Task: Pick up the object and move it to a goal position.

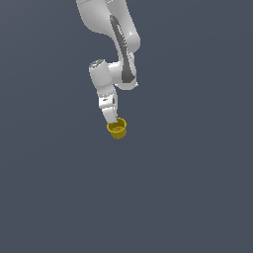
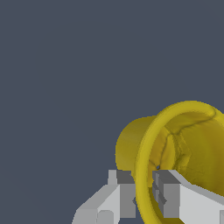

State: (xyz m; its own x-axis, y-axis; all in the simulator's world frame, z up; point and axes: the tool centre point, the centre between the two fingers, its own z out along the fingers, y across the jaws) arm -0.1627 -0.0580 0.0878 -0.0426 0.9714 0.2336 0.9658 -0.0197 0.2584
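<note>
- Arm (image 1: 118, 39): enters from the top centre of the exterior view and bends down toward the middle of the frame. Wrist pitched so the fingers slant down toward the exterior view's right.
- Gripper (image 1: 114, 120): sits just above frame centre in the exterior view. In the wrist view its two fingers (image 2: 127, 192) appear at the lower edge, one outside the wall of the pot and one inside it. The jaws are drawn narrow, pinching the rim wall between them.
- Pot (image 1: 117, 129): yellow, flared rim, narrower base. It hangs at the fingertips near frame centre in the exterior view. In the wrist view it fills the lower right (image 2: 183, 144), mouth turned toward the camera, so it is tilted rather than upright.
- Progress, grasp: judged complete, since the fingers clamp the rim.
- Progress, lift: cannot be confirmed. The background is uniform, with no shadow or surface edge to show whether the pot is clear of a support.
- Remaining: carry to the goal. No goal marker is visible in either view, so the distance left cannot be judged.
</note>
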